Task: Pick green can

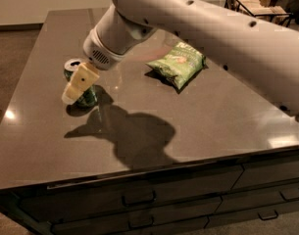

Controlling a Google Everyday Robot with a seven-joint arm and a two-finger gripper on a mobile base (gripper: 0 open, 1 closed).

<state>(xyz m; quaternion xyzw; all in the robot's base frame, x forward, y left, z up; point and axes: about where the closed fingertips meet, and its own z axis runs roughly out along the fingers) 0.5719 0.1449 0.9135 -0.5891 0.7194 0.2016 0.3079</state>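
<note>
The green can stands upright on the left part of the dark table, silver top showing. My gripper hangs right in front of the can and covers most of its side; I cannot tell whether it touches the can. The big white arm reaches in from the upper right. The orange-brown can is hidden behind the arm.
A flat green chip bag lies in the middle of the table, to the right of the can. Drawer fronts with handles run below the front edge. A dark wire rack stands beyond the far right corner.
</note>
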